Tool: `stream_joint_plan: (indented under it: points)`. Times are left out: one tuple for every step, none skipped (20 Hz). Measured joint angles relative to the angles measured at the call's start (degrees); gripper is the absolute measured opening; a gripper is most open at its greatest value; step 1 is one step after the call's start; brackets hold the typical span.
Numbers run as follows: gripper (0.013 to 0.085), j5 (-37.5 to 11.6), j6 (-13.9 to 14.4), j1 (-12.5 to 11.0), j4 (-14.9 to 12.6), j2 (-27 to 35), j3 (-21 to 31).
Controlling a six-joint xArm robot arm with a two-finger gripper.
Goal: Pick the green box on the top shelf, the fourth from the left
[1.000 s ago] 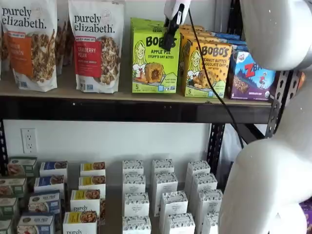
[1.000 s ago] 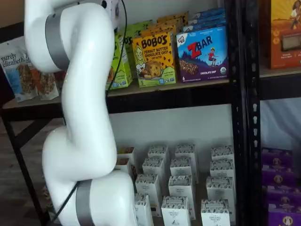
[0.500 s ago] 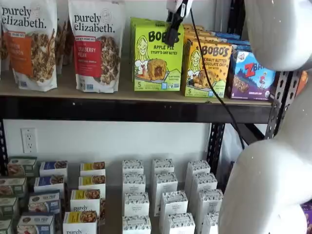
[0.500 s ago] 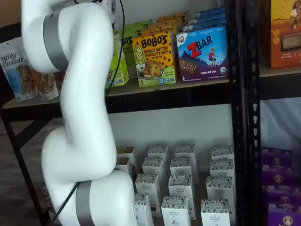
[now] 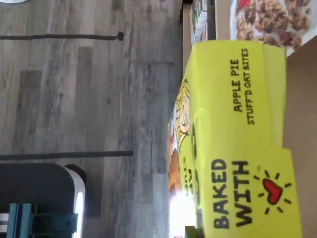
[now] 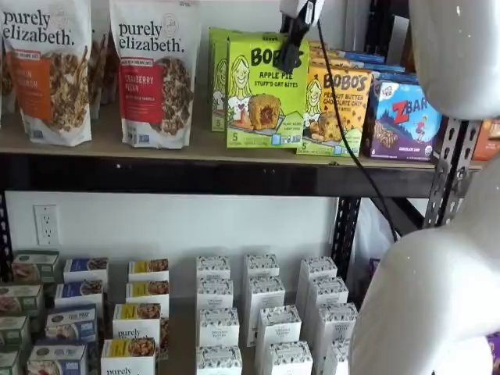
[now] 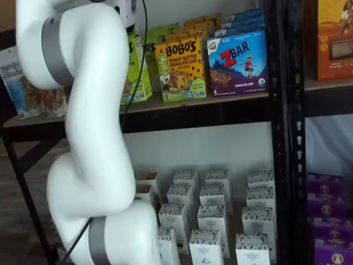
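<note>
green box (image 6: 266,92) on top shelf (image 6: 211,146), granola bags (image 6: 153,70) left

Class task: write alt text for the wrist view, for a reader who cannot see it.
A lime-green Bobo's carton fills one side of the sideways-turned picture, its panels reading "Apple Pie Stuff'd Oat Bites" and "Baked With" beside a red heart. Grey wood-plank flooring lies beyond it, with part of a granola bag showing past the carton.

The big, smooth white robot arm (image 7: 94,138) has fat, rounded parts, like bent tubes. Shiny grey rings (image 7: 52,52) go around it where the parts join. A thin black cable (image 6: 351,156) hangs down beside it. At the tip is a small white gripper with black fingers (image 6: 292,48).
</note>
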Motion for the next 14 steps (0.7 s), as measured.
stream_joint_plan:
  points:
    - [0.025, 0.3, -0.2, -0.3, 0.0, -0.4, 0.3]
    - [0.025, 0.6, -0.5, -0.6, 0.1, -0.9, 0.7]
    - [0.025, 0.7, -0.7, -0.9, 0.2, -1.3, 1.2]
    - [0.025, 0.7, -1.0, -1.2, 0.2, -1.9, 1.8]
    - [0.025, 0.8, -1.3, -1.5, 0.4, -2.4, 2.2]
    - [0.025, 1.0, -1.6, -1.8, 0.5, -2.8, 2.6]
    - [0.025, 1.1, -1.9, -2.2, 0.5, -3.3, 3.0]
    - [0.025, 1.2, -2.1, -2.4, 0.5, -3.7, 3.5]
    - [0.025, 1.3, -2.4, -2.7, 0.5, -4.2, 4.0]
    - [0.025, 1.4, -2.7, -3.0, 0.5, -4.7, 4.5]
    - [0.025, 1.4, -2.9, -3.2, 0.5, -5.1, 5.0]
    - [0.025, 1.4, -3.1, -3.3, 0.4, -5.5, 5.4]
    - [0.025, 1.4, -3.2, -3.5, 0.4, -5.9, 5.9]
    - [0.025, 1.3, -3.4, -3.6, 0.4, -6.2, 6.3]
